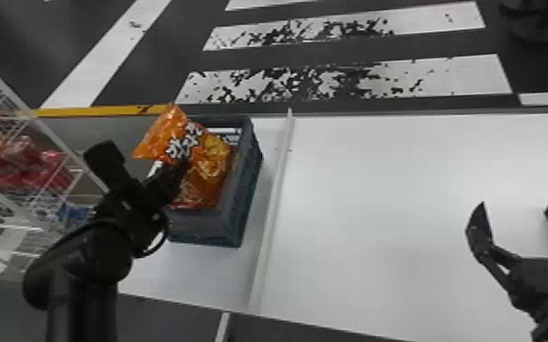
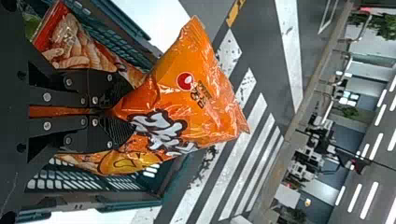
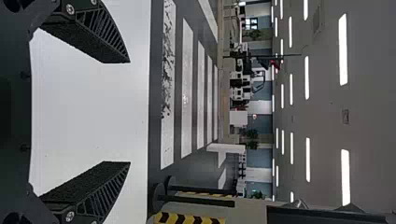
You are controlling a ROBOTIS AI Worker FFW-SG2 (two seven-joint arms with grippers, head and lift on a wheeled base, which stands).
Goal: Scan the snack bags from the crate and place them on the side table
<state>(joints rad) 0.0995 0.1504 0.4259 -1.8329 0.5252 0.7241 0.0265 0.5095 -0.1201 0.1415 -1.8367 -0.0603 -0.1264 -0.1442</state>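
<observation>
Orange bag first: it sits a bit left of centre in the head view, tilted over the crate, and the left gripper has its two fingers pinched on a bunched-up bit of it. Can't tell if the underside is free of the bags below.

So I'd call this the lift-out step, and pretty early in the job. I'd go straight up and slow — the grip is only on a fold of film, so a fast yank could let it slide or swing. Get the lowest corner over the rim before any sideways move, or it'll probably snag.

Watch the other bag in the crate too. It's right by the fingers, so if it starts riding up, ease off and let it drop back.

Once clear, I'd swing toward the middle of the head view, past the strip, and turn the bag so its code faces whatever reads it. Don't squeeze harder than needed — crushed chips, and a wrinkled code probably scans badly.

Right gripper is at the lower right over the white table, fingers spread wide with nothing between them. Good spot for a handover, if wanted.
</observation>
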